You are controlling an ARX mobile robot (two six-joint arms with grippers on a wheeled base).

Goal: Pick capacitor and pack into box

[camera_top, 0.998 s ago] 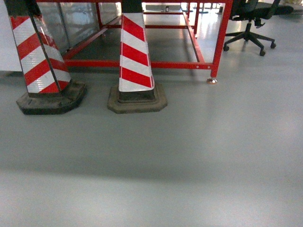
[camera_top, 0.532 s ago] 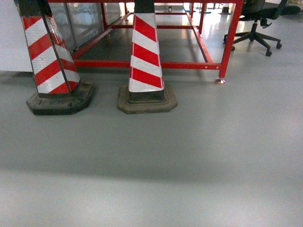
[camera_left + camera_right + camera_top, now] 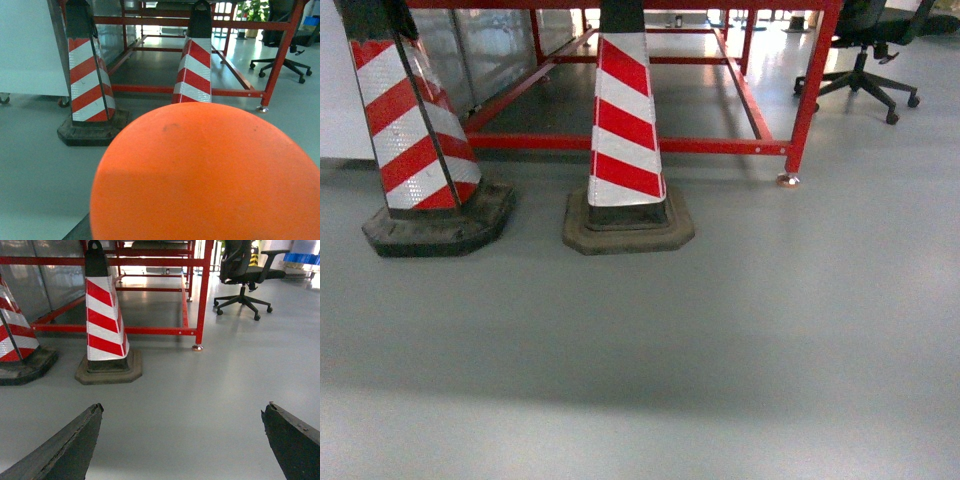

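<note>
Where the head camera looks down and forward, we see only grey floor [image 3: 720, 340], two red-and-white striped cones on black bases, the left cone [image 3: 415, 140] and the middle cone [image 3: 625, 130] standing side by side, a red steel frame [image 3: 810, 90] behind them, and a black office chair [image 3: 870, 50] at the top right; neither arm enters this view, and we find no box and no capacitor in it. From the left wrist camera we see the large orange capacitor [image 3: 210, 175] filling the lower part of the picture and covering whatever the left jaws are doing, so we cannot tell whether they are apart or together; behind the capacitor stand the same two cones, the red frame and the chair, with a pale panel [image 3: 30, 45] at the left edge. From the right wrist camera we see the right gripper [image 3: 182, 440] with its two dark fingertips [image 3: 70, 445] at the bottom corners, the jaws spread wide with nothing between them but floor; beyond them stand the middle cone, part of the left cone, the red frame and the chair. The box appears in none of the three views.
</note>
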